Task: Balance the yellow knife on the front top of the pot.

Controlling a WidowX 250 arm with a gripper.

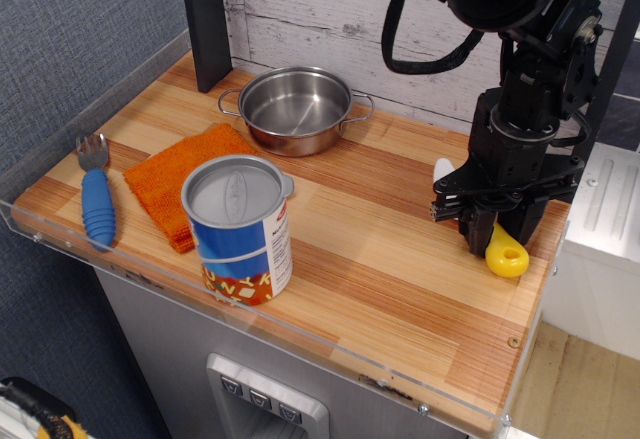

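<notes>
Gripper (497,227) clamped on yellow knife (505,252) mid-handle. Looks light, stiff, slick plastic; chunky handle probably outweighs blade, so balancing on thin pot (296,110) rim gets fiddly.

The pot (296,109) at upper centre is shiny bare steel, mirror-smooth inside. The yellow knife (505,253) on the right has a glossy plastic handle and a white matt-looking blade. The gripper (490,221) is matt black. The table (400,259) is smooth striped wood with a clear plastic rim. The cloth (178,181) is fuzzy orange fabric, the fork (95,194) has a ribbed blue plastic handle, and the can (240,229) is metal with a glossy paper label.
</notes>
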